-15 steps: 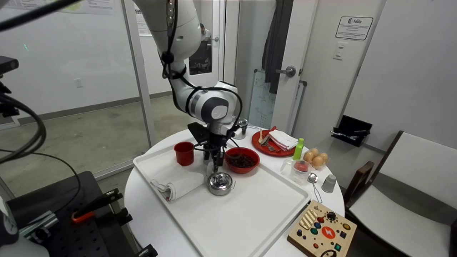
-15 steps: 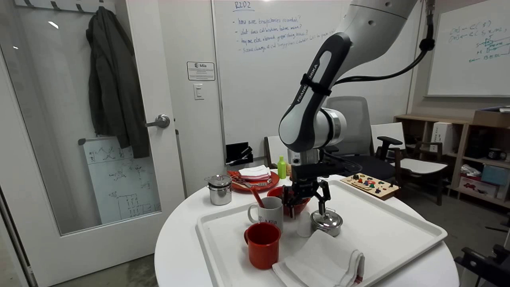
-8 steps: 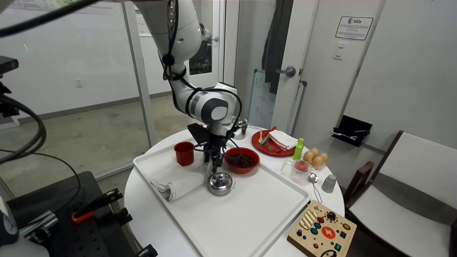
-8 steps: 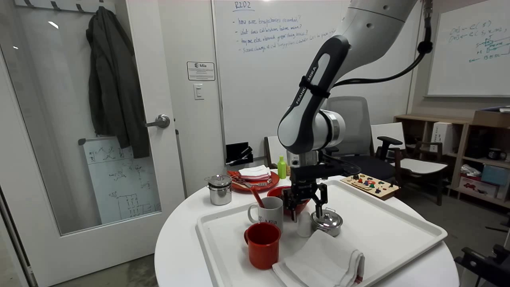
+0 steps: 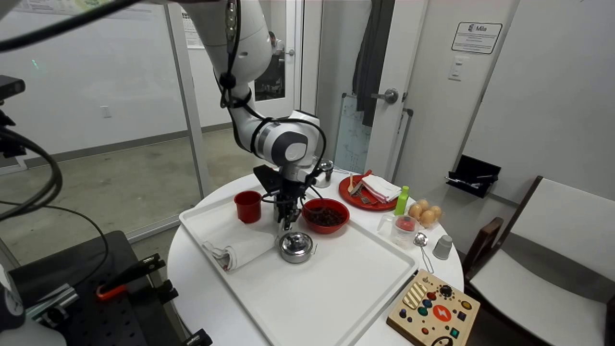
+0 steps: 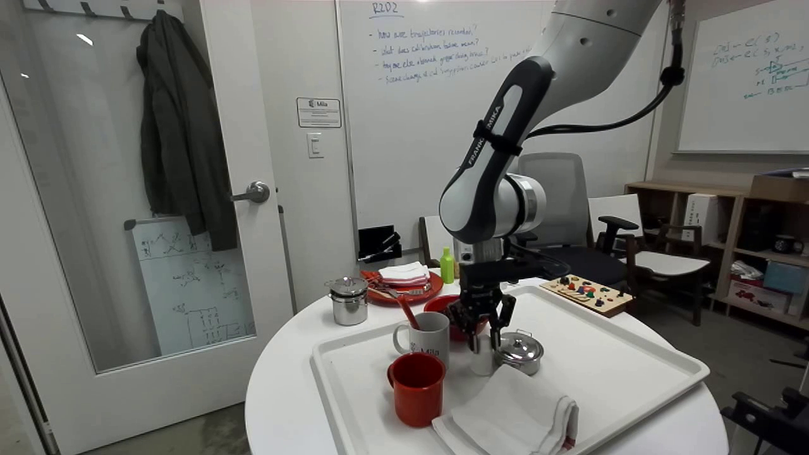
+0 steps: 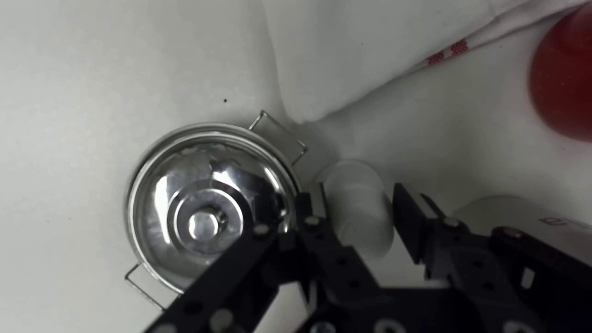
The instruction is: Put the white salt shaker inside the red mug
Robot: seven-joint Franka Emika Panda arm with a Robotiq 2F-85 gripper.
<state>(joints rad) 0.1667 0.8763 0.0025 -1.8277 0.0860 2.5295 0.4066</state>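
Note:
The white salt shaker (image 6: 483, 361) stands upright on the tray, close beside the shiny steel pot. My gripper (image 6: 485, 343) points down over it and is shut on its upper part. In the wrist view the shaker (image 7: 363, 215) fills the space between the dark pads (image 7: 404, 217). The red mug (image 6: 417, 390) sits upright nearer the camera in that exterior view, its open top facing up. Only part of the mug (image 7: 566, 76) shows at the right edge of the wrist view. From an exterior view, the fingers mostly cover the shaker.
Right against the gripper's side is the lidded steel pot (image 7: 208, 217). A white mug (image 6: 431, 338) with a red utensil stands between shaker and tray edge. A folded cloth (image 6: 512, 411) lies by the red mug. The red bowl (image 5: 331, 226) is close behind the gripper, on the tray (image 5: 336, 293).
The jaws have come together from wide apart onto the shaker. My gripper dropped slightly and shifted a little away from the pot. The shaker and mug stay in place.

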